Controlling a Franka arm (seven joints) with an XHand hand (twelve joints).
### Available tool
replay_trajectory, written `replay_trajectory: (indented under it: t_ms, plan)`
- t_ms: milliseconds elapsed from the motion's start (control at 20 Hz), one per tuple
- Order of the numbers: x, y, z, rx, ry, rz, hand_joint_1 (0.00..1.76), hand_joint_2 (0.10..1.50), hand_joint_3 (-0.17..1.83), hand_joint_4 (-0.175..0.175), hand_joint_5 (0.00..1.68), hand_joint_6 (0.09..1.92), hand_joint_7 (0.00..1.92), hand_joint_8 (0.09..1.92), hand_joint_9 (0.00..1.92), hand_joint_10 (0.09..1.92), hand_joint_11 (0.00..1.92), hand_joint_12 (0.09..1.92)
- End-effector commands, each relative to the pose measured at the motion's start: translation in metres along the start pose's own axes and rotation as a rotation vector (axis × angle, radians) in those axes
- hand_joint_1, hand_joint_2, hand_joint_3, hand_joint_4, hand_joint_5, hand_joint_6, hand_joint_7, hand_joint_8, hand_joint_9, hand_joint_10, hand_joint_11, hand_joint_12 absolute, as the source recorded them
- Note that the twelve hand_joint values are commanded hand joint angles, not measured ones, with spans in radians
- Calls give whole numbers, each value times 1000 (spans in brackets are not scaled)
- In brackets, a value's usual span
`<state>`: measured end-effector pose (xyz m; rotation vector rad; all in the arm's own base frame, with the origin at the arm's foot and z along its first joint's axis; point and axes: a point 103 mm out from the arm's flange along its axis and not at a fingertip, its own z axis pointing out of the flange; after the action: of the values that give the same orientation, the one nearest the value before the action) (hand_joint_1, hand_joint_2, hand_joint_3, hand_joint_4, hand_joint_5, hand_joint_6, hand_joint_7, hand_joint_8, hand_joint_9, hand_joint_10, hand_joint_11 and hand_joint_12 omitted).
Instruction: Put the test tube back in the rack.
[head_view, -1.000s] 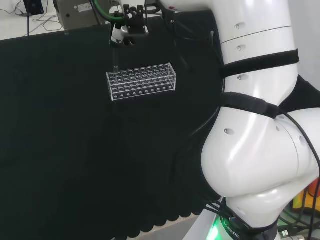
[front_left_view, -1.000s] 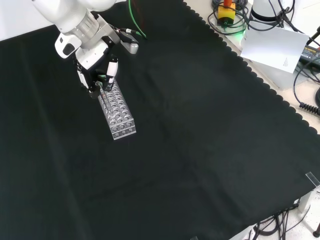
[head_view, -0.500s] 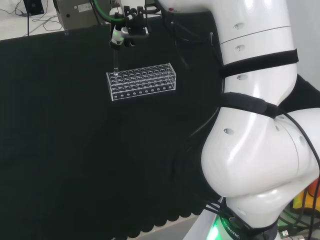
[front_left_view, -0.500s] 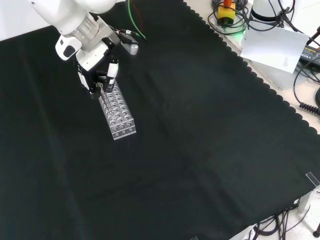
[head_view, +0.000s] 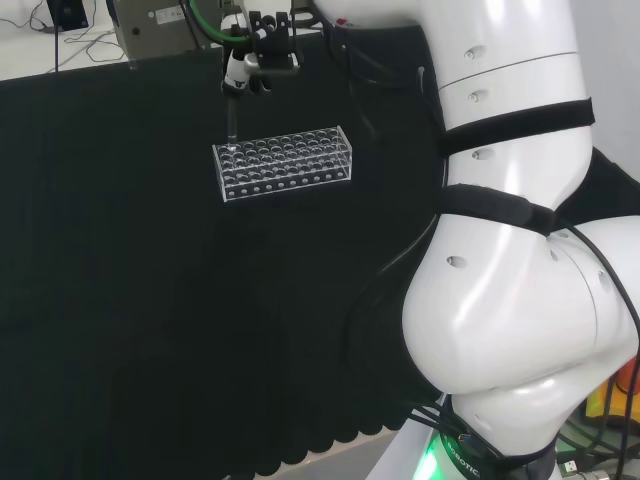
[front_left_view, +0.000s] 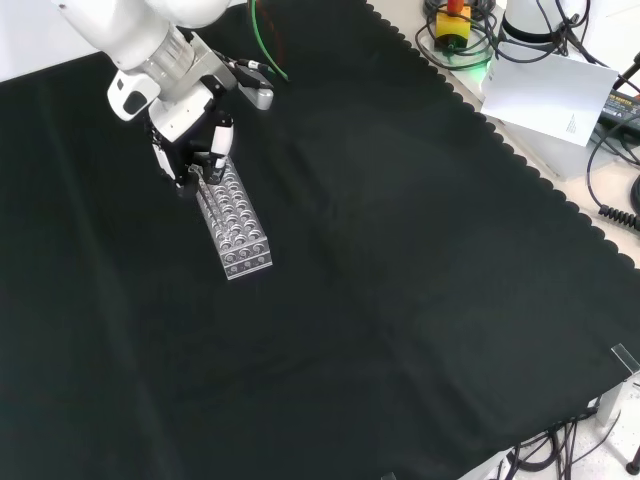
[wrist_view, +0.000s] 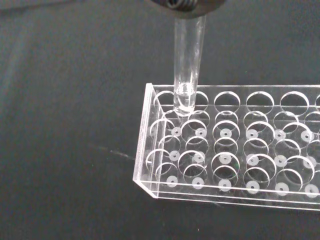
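Loads of open black cloth (front_left_view: 400, 280) all round the clear rack (front_left_view: 233, 222) on the bench. Rack holes look free, only the test tube (wrist_view: 188, 62) stands over the end corner, under the hand (front_left_view: 195, 150).

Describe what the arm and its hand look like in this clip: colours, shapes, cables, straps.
The arm is glossy white with big rounded links, small round recesses along its shell and black straps wrapped around two of the links. A green light glows at its base. The hand is black and white, its fingers dark with white segments, on a white wrist. A green cable runs to the hand's wrist.
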<state>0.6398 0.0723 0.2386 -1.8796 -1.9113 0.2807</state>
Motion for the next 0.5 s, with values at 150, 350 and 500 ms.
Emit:
replay_trajectory:
  t_ms: [150,350,500]
  plan:
    - [-3,1,-5,-10,-7,5,1430,1044,-175,-175,1364,87,1311,697,1355,547,1447,742]
    - [-4,1,-9,-10,-7,-2,1431,1044,-175,-175,1364,87,1311,697,1355,548,1446,742]
    - [-6,-2,-6,-9,-9,-2,1431,1044,-175,-175,1364,87,1311,697,1355,548,1446,742]
